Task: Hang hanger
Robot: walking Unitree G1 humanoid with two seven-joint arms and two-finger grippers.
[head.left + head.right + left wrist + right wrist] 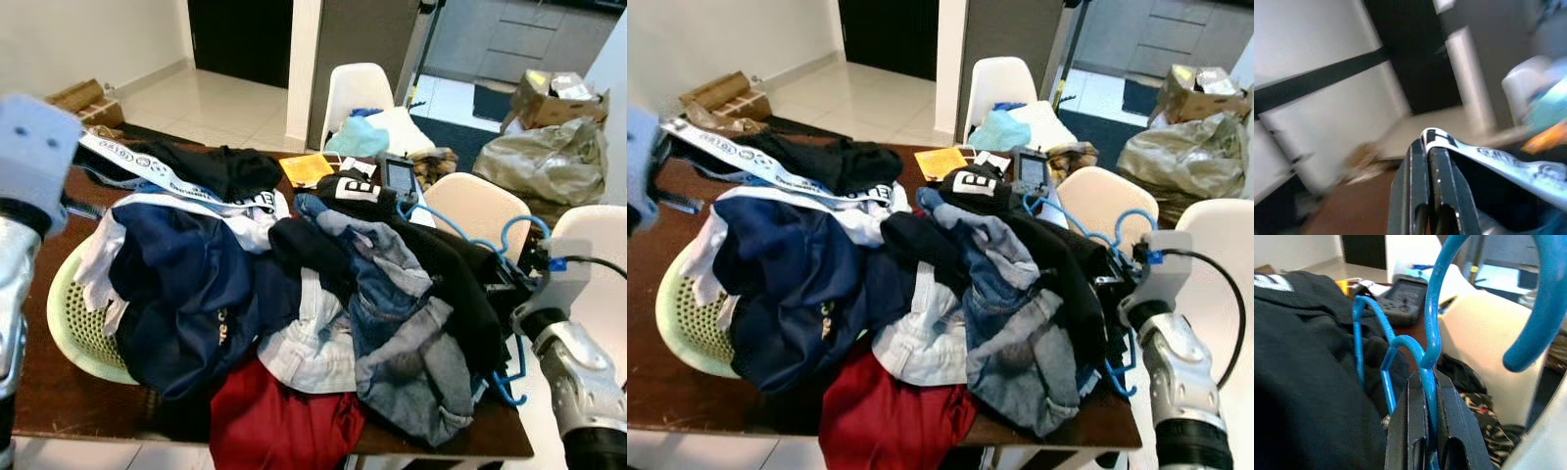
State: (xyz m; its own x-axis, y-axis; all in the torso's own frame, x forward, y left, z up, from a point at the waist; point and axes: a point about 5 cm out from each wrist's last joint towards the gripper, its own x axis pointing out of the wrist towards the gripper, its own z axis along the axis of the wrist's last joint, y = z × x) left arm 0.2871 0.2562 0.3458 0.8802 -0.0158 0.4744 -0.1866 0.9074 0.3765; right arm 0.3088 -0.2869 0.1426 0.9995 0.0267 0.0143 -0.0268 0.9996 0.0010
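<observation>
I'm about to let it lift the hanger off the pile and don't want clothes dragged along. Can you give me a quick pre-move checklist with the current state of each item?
1. Right gripper shut on the blue hanger, at the base of its hook: ok.
2. Hanger free of the black garment: not ok, its lower part lies against the fabric.
3. Other blue hangers separate from the held one: cannot tell.
4. Left gripper shut on the white printed band: ok.
5. Handheld device clear of the hanger: cannot tell.
</observation>
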